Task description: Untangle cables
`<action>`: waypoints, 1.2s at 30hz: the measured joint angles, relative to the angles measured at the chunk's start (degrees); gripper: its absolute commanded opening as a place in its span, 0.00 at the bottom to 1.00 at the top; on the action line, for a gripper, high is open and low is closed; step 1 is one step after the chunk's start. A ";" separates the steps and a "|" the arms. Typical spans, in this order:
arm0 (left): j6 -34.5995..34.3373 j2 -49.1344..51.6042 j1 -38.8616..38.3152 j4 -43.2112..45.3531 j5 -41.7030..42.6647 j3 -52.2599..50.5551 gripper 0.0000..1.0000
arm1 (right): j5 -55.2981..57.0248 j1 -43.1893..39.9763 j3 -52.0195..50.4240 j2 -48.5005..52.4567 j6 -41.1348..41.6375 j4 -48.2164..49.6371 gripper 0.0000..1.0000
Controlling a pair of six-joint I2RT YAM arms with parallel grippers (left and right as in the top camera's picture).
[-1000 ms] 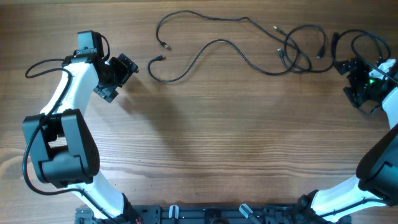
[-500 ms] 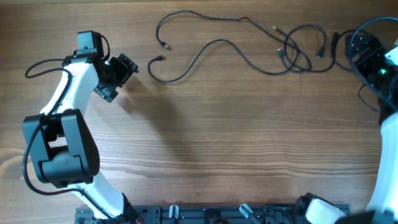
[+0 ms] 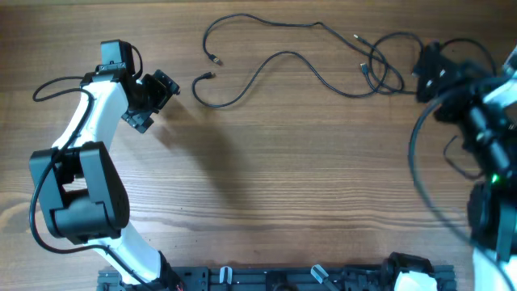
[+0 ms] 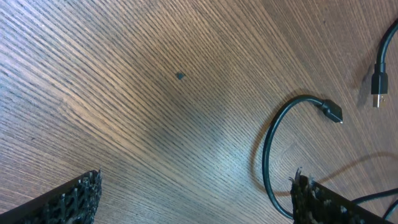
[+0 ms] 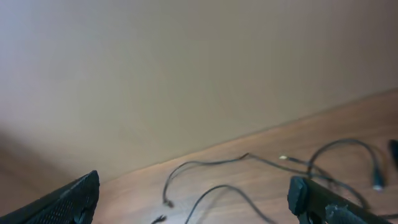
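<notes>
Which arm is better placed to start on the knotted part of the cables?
Right. The open right claw is high above the table, but on the same side as the knotted cables; the open left claw is near only loose plug ends, far from the knot.

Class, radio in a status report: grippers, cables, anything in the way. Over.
Left gripper open, empty, near loose plugs. Right gripper open, empty, high above the table. Cables not yet untangled. Nothing in the way.

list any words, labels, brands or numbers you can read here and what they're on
None: no readable words, labels, brands or numbers show on the cables, the table, the left arm or the right arm in any view.
</notes>
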 measured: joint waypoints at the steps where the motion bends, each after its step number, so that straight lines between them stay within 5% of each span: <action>1: -0.02 0.00 0.00 0.02 0.00 0.00 1.00 | 0.98 1.38 -1.97 -3.15 -0.02 -0.24 1.00; 8: -0.02 0.00 0.00 0.02 -0.02 0.00 1.00 | 6.99 2.34 -16.92 -18.58 2.16 4.83 1.00; 23: 0.00 0.00 0.00 0.02 0.00 0.00 1.00 | 8.28 3.67 -49.75 -48.78 -5.53 45.07 1.00; 36: 0.00 0.00 0.00 0.00 0.00 0.00 1.00 | 9.68 6.03 -64.26 -49.62 -15.17 47.60 1.00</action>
